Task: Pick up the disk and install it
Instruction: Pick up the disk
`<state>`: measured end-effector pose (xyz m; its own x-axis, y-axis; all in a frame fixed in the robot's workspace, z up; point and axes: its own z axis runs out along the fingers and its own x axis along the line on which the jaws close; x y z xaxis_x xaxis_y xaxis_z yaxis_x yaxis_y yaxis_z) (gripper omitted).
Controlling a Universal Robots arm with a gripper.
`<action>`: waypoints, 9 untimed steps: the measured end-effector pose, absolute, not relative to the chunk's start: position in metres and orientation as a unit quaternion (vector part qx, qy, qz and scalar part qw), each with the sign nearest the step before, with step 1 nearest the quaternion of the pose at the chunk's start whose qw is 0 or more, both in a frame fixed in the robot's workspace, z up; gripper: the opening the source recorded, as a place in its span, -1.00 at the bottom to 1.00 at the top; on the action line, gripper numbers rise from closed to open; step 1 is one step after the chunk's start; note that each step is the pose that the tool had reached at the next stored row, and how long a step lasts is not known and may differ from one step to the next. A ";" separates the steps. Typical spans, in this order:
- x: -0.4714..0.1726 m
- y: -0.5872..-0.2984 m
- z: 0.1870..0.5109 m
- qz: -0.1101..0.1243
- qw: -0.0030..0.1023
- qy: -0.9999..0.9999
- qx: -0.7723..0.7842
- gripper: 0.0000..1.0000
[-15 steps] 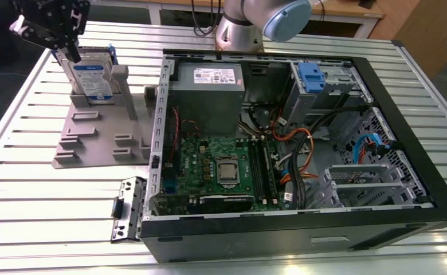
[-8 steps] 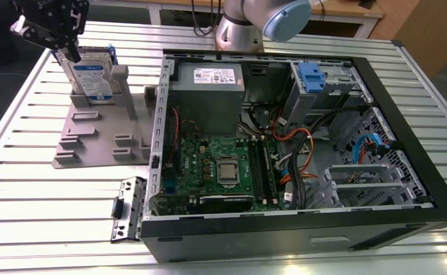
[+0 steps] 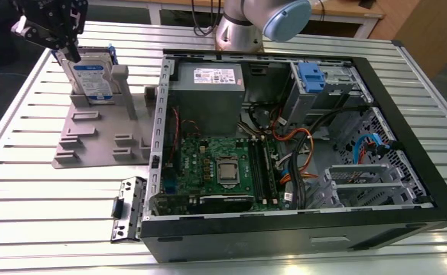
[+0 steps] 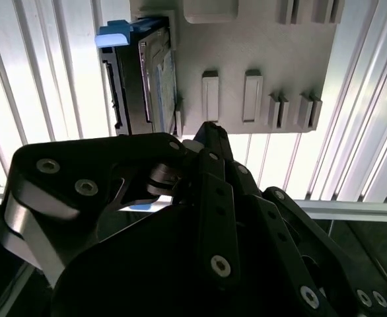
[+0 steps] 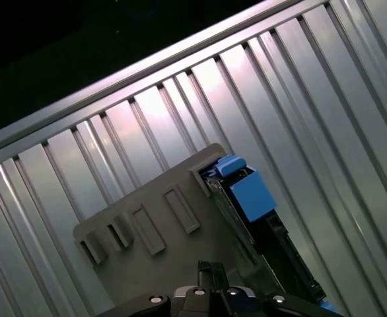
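Ribbed metal table (image 3: 24, 189), upright silver disk (image 3: 93, 77)

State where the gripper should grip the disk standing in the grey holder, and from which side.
Probably its exposed upper edge, pinching across the two flat faces, coming from above: the disk stands on edge with its lower part seated in the holder.

The hand (image 3: 69, 52) covers the disk's (image 3: 90, 77) upper corner, and the grey stand (image 3: 86, 137) hides its lower edge.
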<state>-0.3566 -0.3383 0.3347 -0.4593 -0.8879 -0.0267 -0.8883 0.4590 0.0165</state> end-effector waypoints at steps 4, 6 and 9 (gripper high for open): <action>-0.357 -0.338 0.335 0.014 0.007 0.848 -0.530 -0.80; -0.357 -0.338 0.335 0.014 0.007 0.845 -0.534 -0.80; -0.357 -0.338 0.335 0.014 0.007 0.841 -0.542 -0.80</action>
